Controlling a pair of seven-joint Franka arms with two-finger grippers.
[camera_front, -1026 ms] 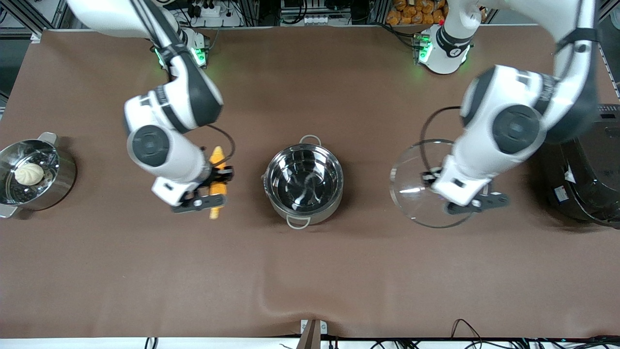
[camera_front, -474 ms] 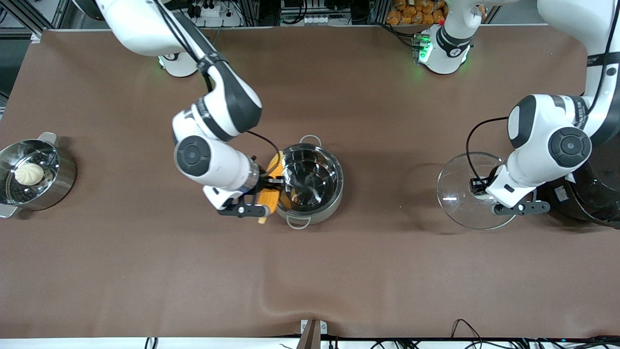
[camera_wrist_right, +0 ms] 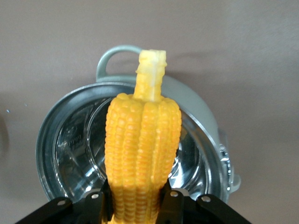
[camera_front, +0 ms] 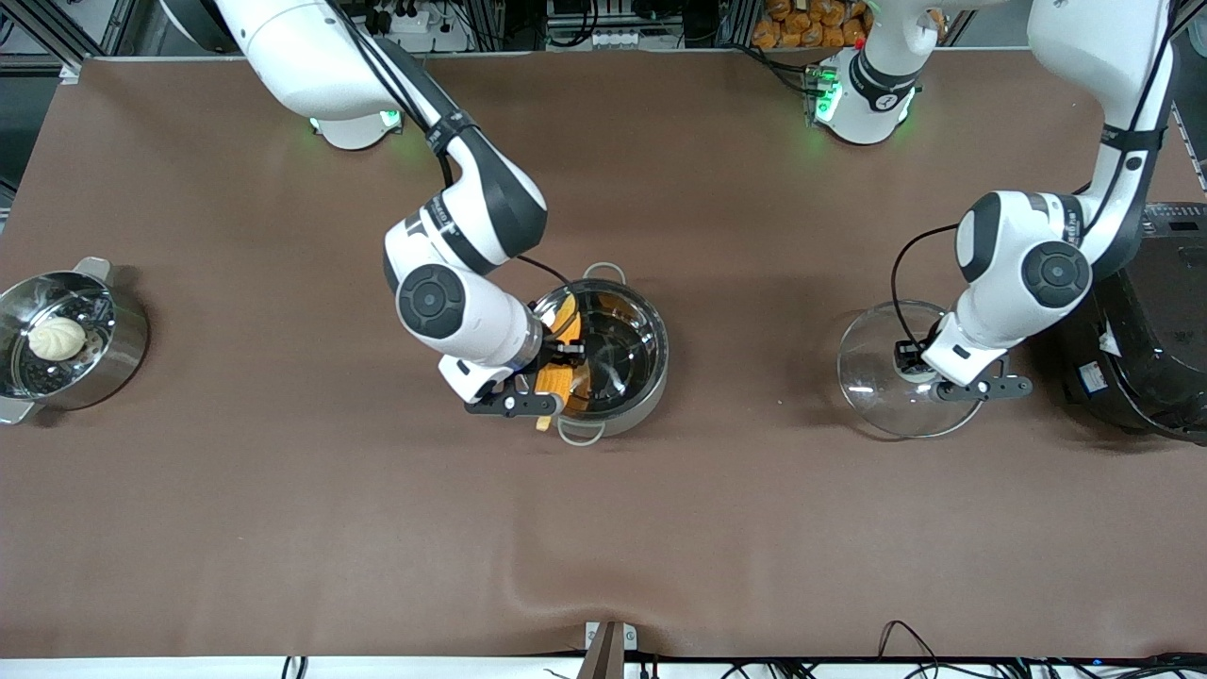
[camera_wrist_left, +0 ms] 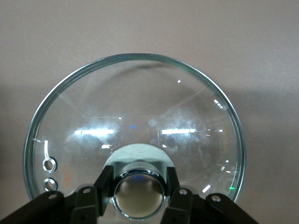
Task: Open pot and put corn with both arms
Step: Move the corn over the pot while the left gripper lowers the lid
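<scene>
right gripper [camera_front: 564, 363] clamps the corn [camera_front: 558, 363] mid-cob over the open pot [camera_front: 603, 354] — stiff, ridged, likely light, so a waist hold suits. left gripper [camera_front: 913, 366] pinches the glass lid [camera_front: 882, 372] by its knob [camera_wrist_left: 139, 193] — fragile, smooth — above the table [camera_front: 283, 528].

The pot [camera_front: 603, 354] stands open, shiny and empty, mid-surface, one loop handle toward the front edge. The corn [camera_front: 558, 363], yellow-orange with a pale stem, hangs over its rim. Its glass lid [camera_front: 882, 372] is near the left arm's end.
</scene>
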